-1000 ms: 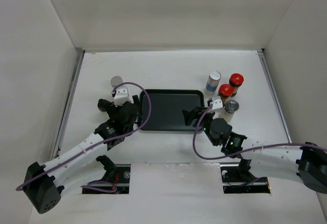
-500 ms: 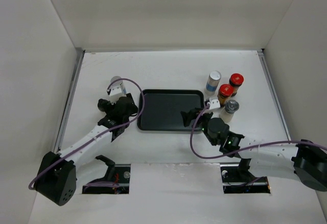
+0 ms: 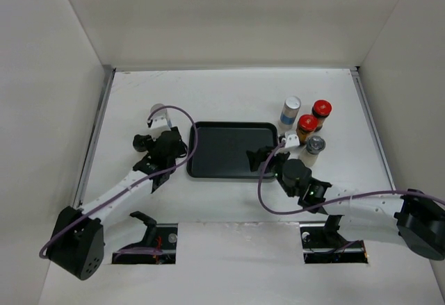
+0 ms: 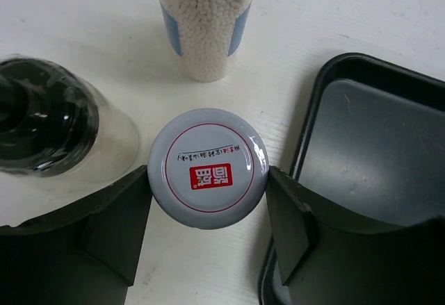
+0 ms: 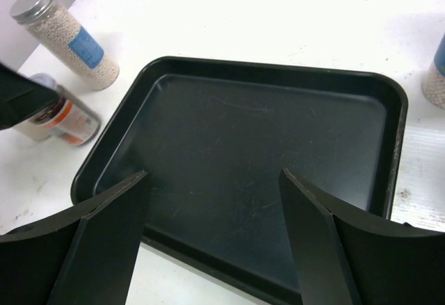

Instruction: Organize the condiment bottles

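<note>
White counter (image 3: 229,89), white walls on three sides, black tray (image 3: 229,149) mid-counter with no bottle on it. Left hand (image 4: 208,180) was clenched on the grey-lidded bottle (image 4: 208,168), one finger against each side of the lid. That bottle stood upright on the counter, just outside the tray's left rim. Close neighbours: black-capped bottle (image 4: 42,128) just beside it, blue-label cylinder (image 4: 207,27) of white beads near, further out. Right hand (image 5: 213,174) was released, jaws wide, over the tray, holding nothing. Right of the tray sat a separate cluster: silver-topped cylinder (image 3: 290,110), two red-capped bottles (image 3: 321,109), grey-topped bottle (image 3: 315,145).

My read: grasp stage of a pick, transfer not yet begun. Next move needs a straight vertical lift to clear the black-capped neighbour and the tray lip, then a short shift right and an upright set-down inside the tray.
</note>
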